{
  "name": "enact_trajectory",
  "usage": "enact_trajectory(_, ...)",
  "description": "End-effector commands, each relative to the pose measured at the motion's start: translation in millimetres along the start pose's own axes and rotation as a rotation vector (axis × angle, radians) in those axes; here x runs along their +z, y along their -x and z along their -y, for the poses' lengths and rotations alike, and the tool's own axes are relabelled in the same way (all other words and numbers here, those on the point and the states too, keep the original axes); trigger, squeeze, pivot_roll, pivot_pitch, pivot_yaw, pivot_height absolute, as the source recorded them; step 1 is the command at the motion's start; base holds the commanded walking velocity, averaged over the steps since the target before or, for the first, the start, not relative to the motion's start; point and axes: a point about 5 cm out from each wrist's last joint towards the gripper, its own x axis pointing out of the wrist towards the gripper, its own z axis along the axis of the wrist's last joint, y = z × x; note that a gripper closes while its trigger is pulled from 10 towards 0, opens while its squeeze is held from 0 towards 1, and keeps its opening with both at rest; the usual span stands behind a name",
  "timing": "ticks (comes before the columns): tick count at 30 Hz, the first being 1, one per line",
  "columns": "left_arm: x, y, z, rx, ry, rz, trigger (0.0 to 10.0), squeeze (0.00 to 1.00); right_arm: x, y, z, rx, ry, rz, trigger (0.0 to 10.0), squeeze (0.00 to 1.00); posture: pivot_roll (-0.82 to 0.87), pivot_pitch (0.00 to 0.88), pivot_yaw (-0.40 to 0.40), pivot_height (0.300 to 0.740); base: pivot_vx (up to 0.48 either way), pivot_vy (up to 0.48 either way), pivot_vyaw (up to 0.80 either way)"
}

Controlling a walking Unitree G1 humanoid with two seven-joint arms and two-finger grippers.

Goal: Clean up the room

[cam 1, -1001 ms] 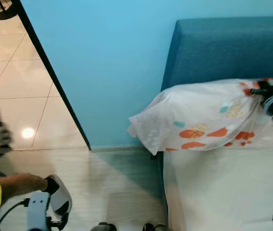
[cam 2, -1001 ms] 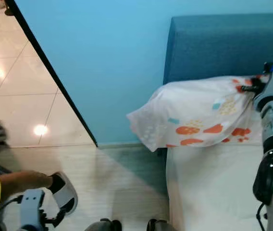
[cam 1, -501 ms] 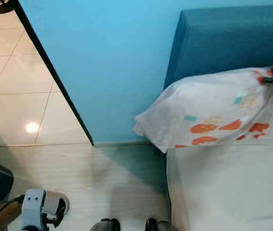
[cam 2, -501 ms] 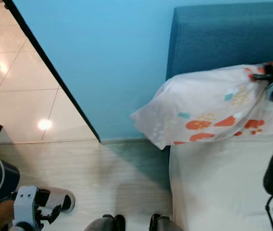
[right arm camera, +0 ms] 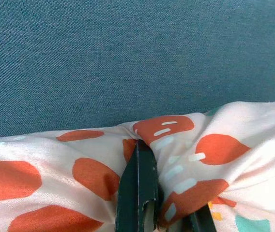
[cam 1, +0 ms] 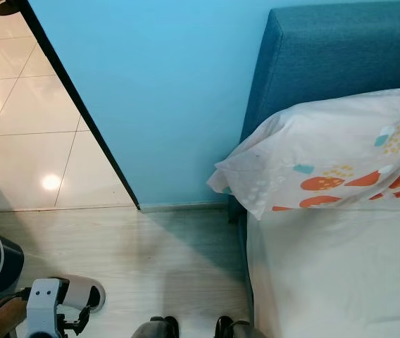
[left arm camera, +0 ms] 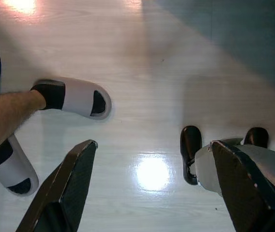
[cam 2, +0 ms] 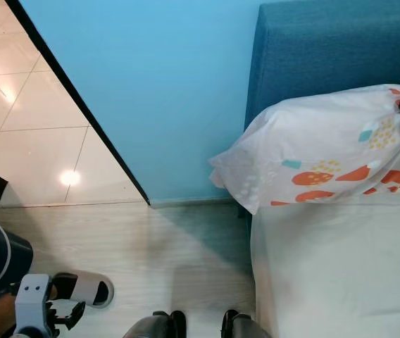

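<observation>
Your right gripper [right arm camera: 147, 212] had its jaws clamped on the white pillow [cam 1: 327, 158], bunching its orange-blotched cover against the blue headboard [cam 1: 341, 56]; left gripper [left arm camera: 152, 193] jaws hung apart.

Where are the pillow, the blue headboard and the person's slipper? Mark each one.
pillow [cam 1: 327, 158], left eye view, middle of its white patterned cover.
blue headboard [cam 1: 341, 56], left eye view, its front fabric face.
slipper [left arm camera: 82, 98], left wrist view, white strap over the foot.
</observation>
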Motion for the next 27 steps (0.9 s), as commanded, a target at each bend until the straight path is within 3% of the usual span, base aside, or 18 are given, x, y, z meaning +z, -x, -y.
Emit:
enact_trajectory(1, -13, 9.1, -6.7, 0.014, -0.003, -0.053, 10.0, 0.00, -10, 6.7, 10.5, -0.043, 0.003, -0.001, 10.0, 0.57, 0.24, 0.349, 0.043, 0.740, 0.000, 0.000, 0.00)
enact_trajectory(3, -13, 9.4, -6.3, 0.013, -0.003, -0.053, 10.0, 0.00, -18, 9.0, 10.7, -0.047, 0.009, -0.026, 10.0, 0.57, 0.25, 0.352, 0.047, 0.740, 0.000, 0.000, 0.00)
enact_trajectory(5, -14, 10.2, -5.8, 0.011, -0.004, -0.054, 10.0, 0.00, -28, 12.8, 12.4, -0.059, 0.031, -0.058, 10.0, 1.00, 0.25, 0.353, 0.050, 0.740, 0.000, 0.000, 0.00)
enact_trajectory(6, -15, 11.1, -5.8, 0.009, -0.005, -0.057, 10.0, 0.00, -40, 18.3, 16.3, -0.077, 0.066, -0.093, 10.0, 1.00, 0.25, 0.353, 0.052, 0.740, 0.000, 0.000, 0.00)
enact_trajectory(12, -14, 9.9, -5.3, 0.007, -0.002, -0.063, 10.0, 0.00, -55, 26.6, 23.6, -0.111, 0.100, -0.140, 10.0, 1.00, 0.24, 0.340, 0.062, 0.740, 0.000, 0.000, 0.00)
enact_trajectory(16, -9, 1.0, 4.1, -0.006, 0.012, -0.057, 10.0, 0.00, -90, 48.3, 39.2, -0.208, 0.220, -0.298, 10.0, 1.00, 0.22, 0.303, 0.060, 0.740, 0.000, 0.000, 0.00)
enact_trajectory(20, -6, -2.6, 7.6, -0.010, 0.018, -0.050, 10.0, 0.00, -104, 56.4, 41.6, -0.225, 0.241, -0.359, 10.0, 1.00, 0.21, 0.287, 0.059, 0.740, 0.000, 0.000, 0.00)
enact_trajectory(21, 1, -9.0, 12.2, -0.015, 0.030, -0.036, 10.0, 0.00, -129, 73.5, 45.3, -0.282, 0.210, -0.463, 10.0, 0.95, 0.20, 0.265, 0.055, 0.740, 0.000, 0.000, 0.00)
enact_trajectory(24, 1, -9.0, 12.2, -0.015, 0.030, -0.036, 10.0, 0.00, -129, 73.5, 45.3, -0.282, 0.210, -0.463, 10.0, 0.95, 0.20, 0.265, 0.055, 0.740, 0.000, 0.000, 0.00)
enact_trajectory(25, 2, -10.7, 13.4, -0.016, 0.034, -0.032, 10.0, 0.00, -135, 78.2, 46.1, -0.298, 0.202, -0.489, 10.0, 0.93, 0.20, 0.265, 0.055, 0.740, 0.000, 0.000, 0.00)
enact_trajectory(27, 6, -15.7, 17.5, -0.017, 0.049, -0.027, 10.0, 0.00, -169, 100.4, 33.9, -0.285, 0.132, -0.576, 10.0, 0.57, 0.17, 0.217, 0.047, 0.740, 0.000, 0.000, 0.00)
